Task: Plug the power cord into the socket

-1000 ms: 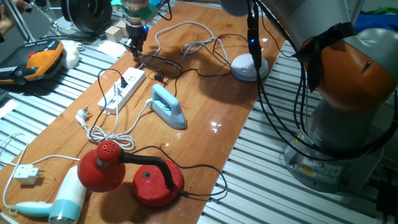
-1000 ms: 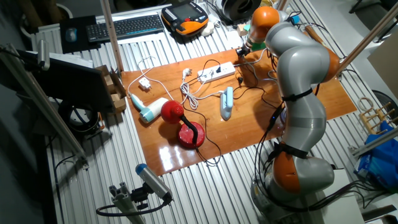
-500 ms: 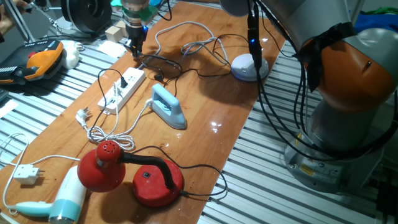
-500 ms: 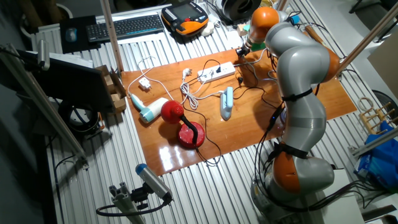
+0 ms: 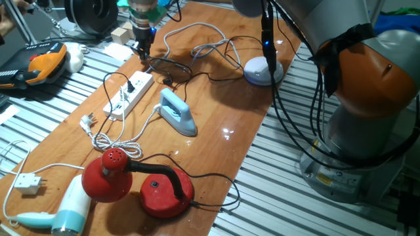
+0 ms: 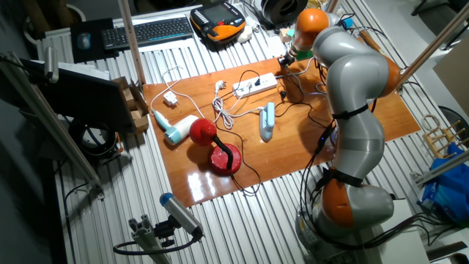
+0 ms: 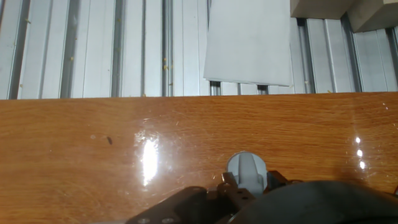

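The power cord lies in thin black loops on the tabletop in the upper middle of the frame, just right of the white socket. It looks light and floppy, so the stiff little plug is the best place to take hold; the cable would just sag. The pincer hangs low at the upper left; whether it's open or closed I cannot tell. No readable writing anywhere.

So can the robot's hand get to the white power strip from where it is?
Probably yes. The gripper hangs just past the far end of the socket, and only thin black cable lies between them.
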